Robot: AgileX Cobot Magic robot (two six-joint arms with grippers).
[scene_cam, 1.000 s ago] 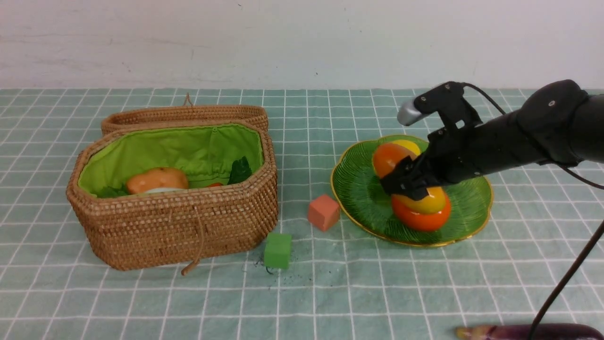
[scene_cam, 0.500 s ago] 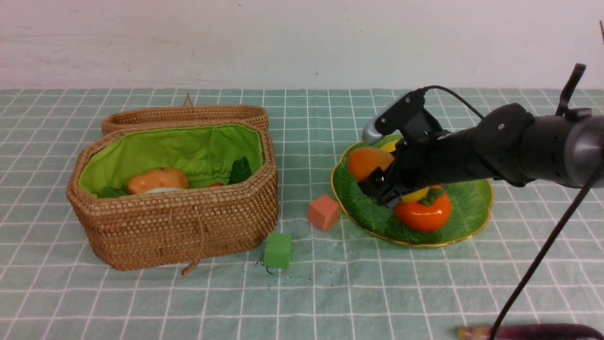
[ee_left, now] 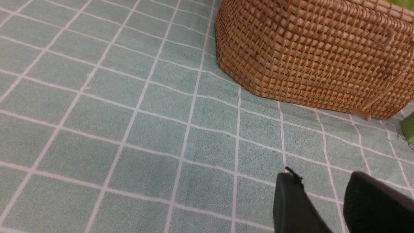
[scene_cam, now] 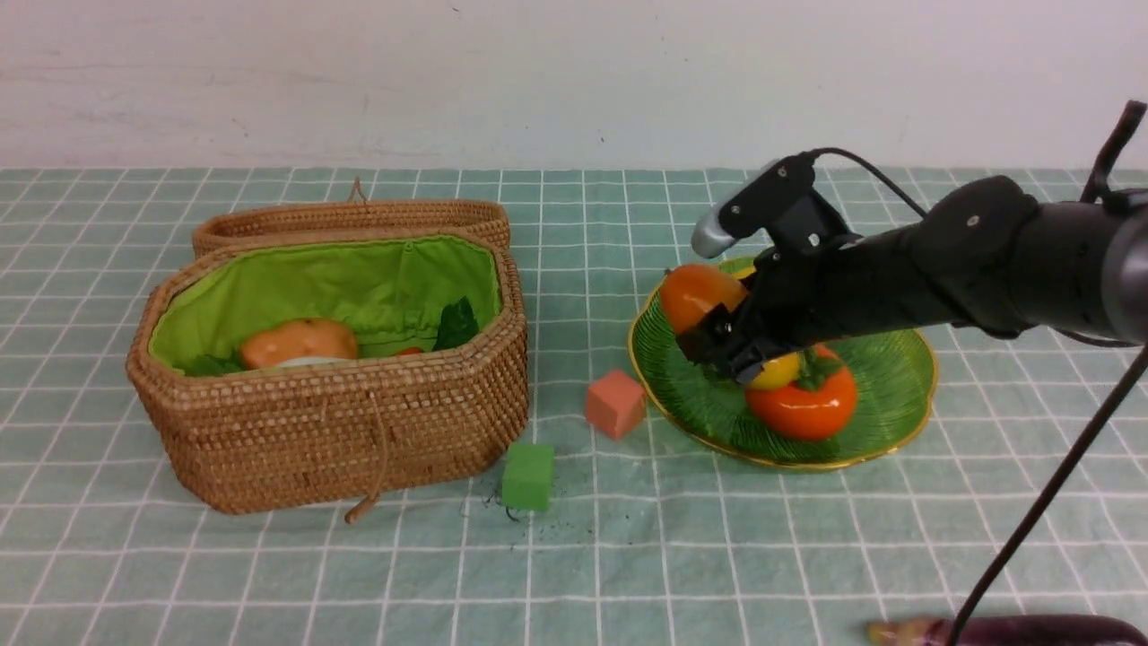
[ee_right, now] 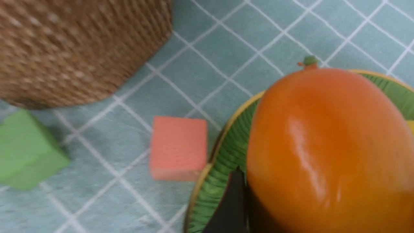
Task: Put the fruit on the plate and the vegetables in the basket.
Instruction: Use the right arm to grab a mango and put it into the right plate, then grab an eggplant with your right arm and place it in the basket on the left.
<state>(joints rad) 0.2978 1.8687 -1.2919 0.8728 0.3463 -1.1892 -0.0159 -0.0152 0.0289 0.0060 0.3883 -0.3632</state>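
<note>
Mango (scene_cam: 698, 294) held above plate (scene_cam: 883, 422) in right pincer (scene_cam: 731, 352)

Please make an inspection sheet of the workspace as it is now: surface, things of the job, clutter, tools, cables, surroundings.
Surface: green checked tablecloth, dark crumbs near the green cube.
Job's things: basket open, lid back, potato and green leaves inside. Plate carries lemon, persimmon. Eggplant lies on the cloth at the near edge, not in the basket.
Clutter: pink cube beside the plate; green cube beside the basket.
Tools: right tool holding the mango; left tool low over the cloth, holding nothing.
Cables: black cable crosses the near right corner.
Surroundings: plain white wall.
</note>
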